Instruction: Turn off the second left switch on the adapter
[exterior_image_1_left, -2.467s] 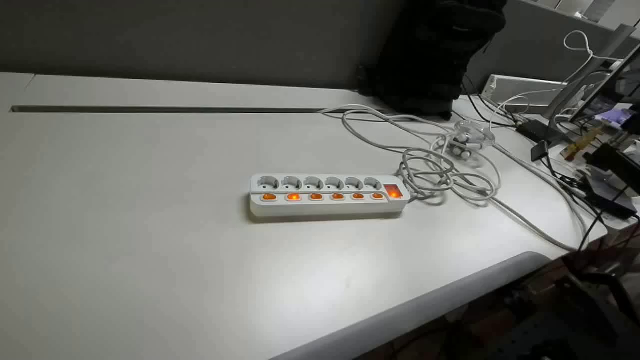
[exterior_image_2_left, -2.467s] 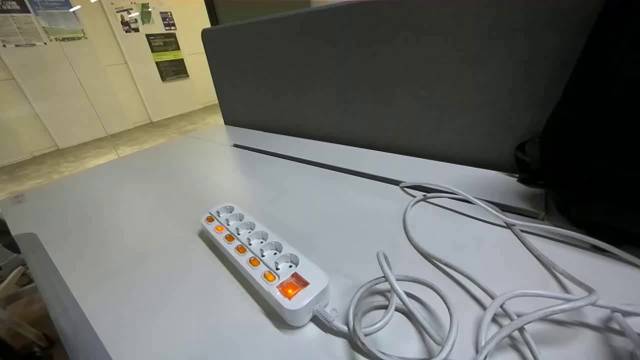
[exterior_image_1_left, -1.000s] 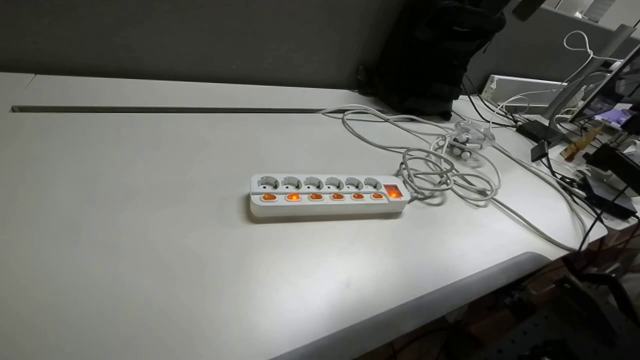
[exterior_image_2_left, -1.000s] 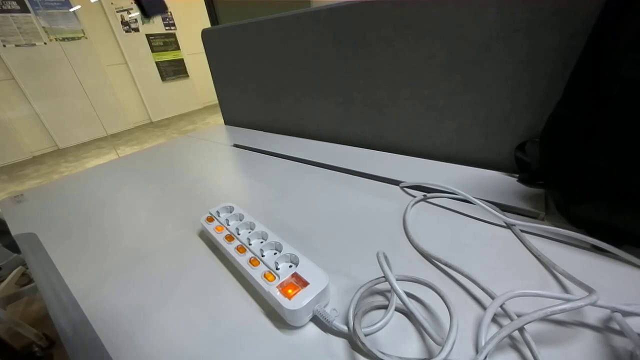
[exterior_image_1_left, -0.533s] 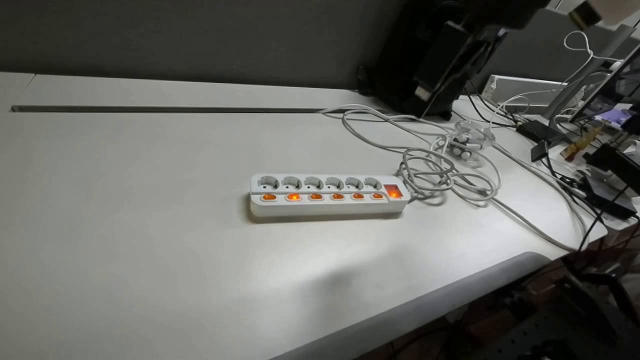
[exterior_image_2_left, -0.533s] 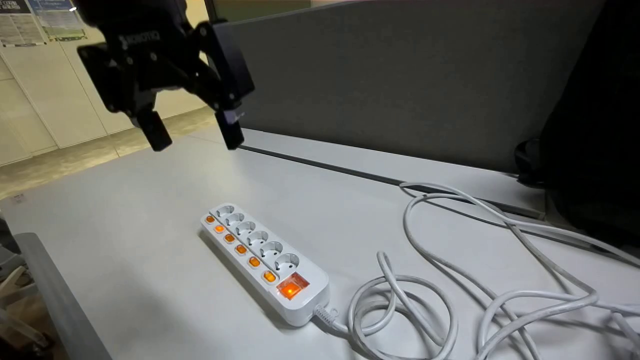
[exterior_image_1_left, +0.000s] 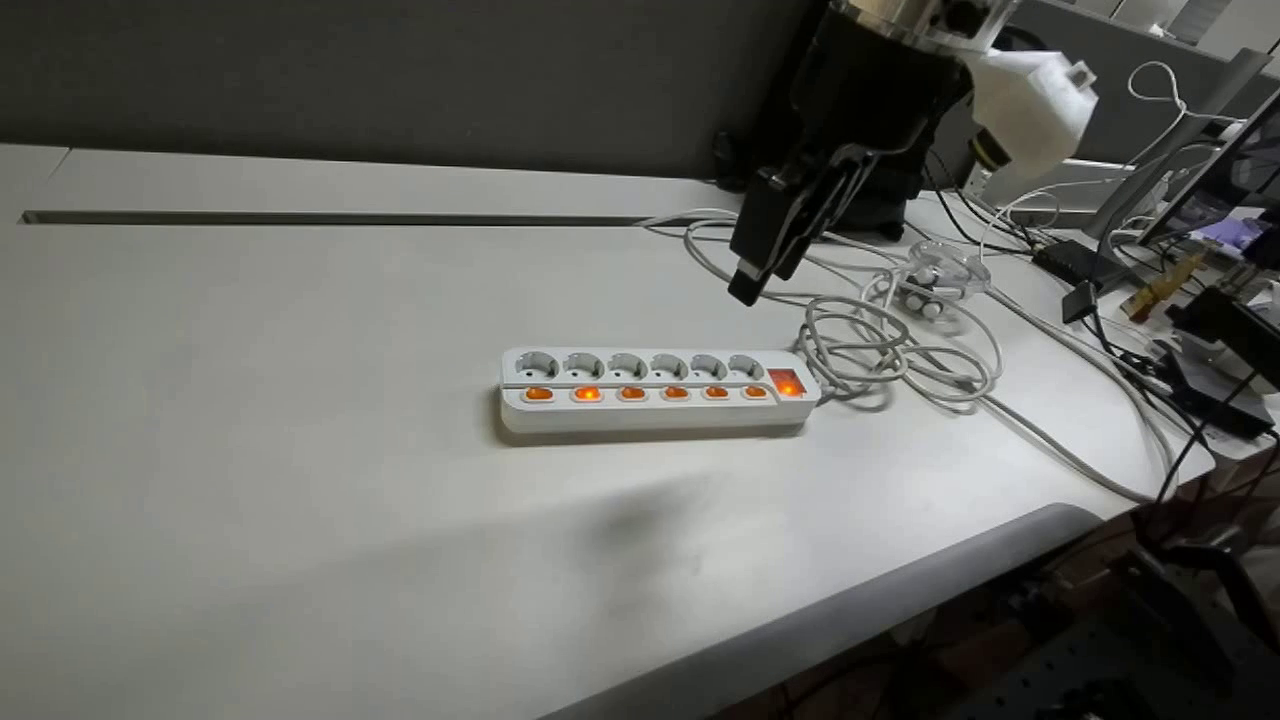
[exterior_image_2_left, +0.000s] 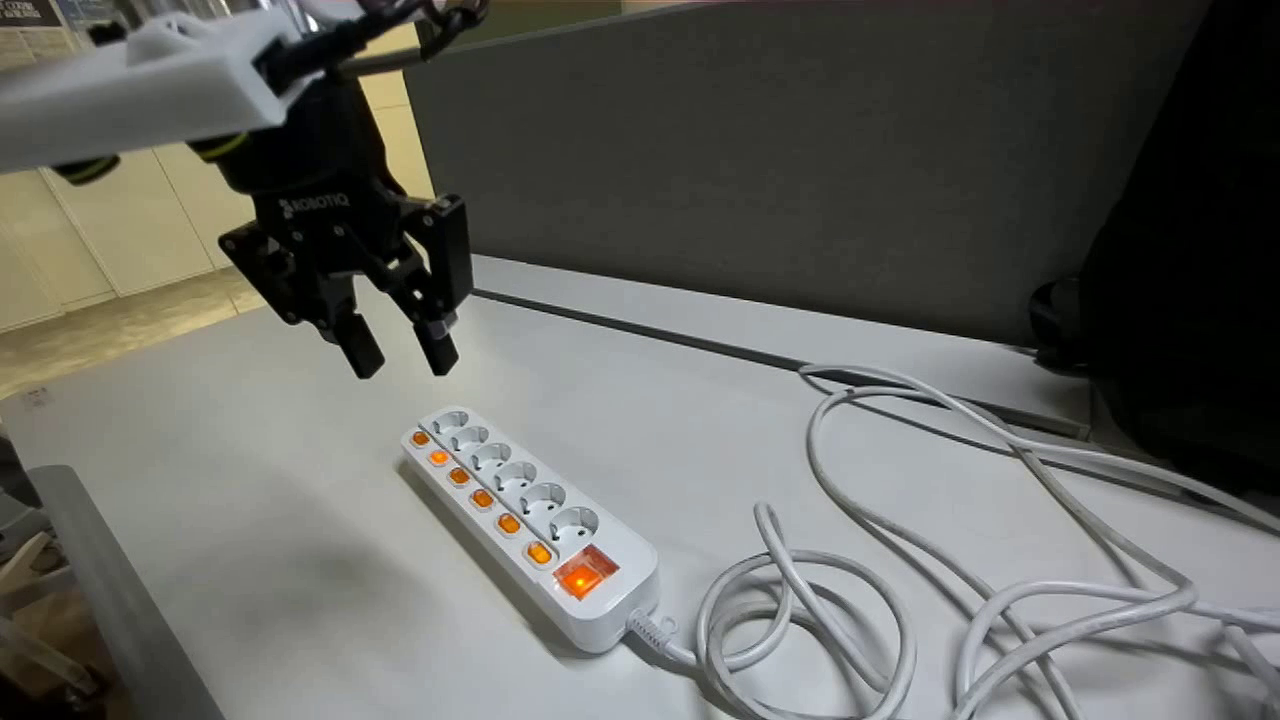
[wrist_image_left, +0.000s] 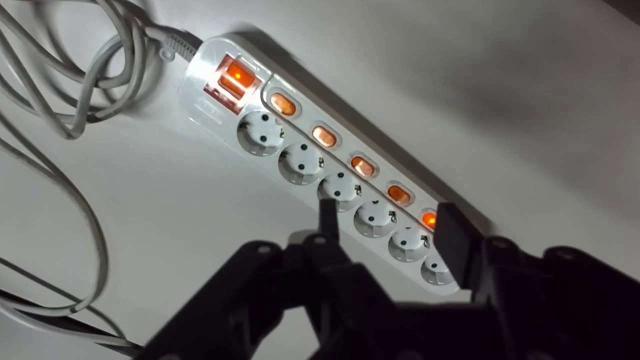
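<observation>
Lower than half a second ago, the black, angular hand (exterior_image_2_left: 402, 358) hangs above the adapter (exterior_image_1_left: 655, 418) and clear of it — its blunt, squared-off fingers (exterior_image_2_left: 437, 352) stand apart. Flat on the smooth, pale desk (exterior_image_1_left: 300, 350), the adapter is a long, round-cornered bar of glossy white plastic, with six round, recessed sockets (exterior_image_1_left: 627, 366). Alongside runs a row of oval orange switches (exterior_image_2_left: 482, 498); the second left switch (exterior_image_1_left: 587, 394) glows brightly. At the cord end a squarish orange rocker (wrist_image_left: 237, 78) is lit too. From there a ribbed sleeve (exterior_image_2_left: 648, 630) leads into smooth grey cable (exterior_image_2_left: 680, 656), curled in loose loops. In the wrist view one finger hides the switch farthest from the rocker.
</observation>
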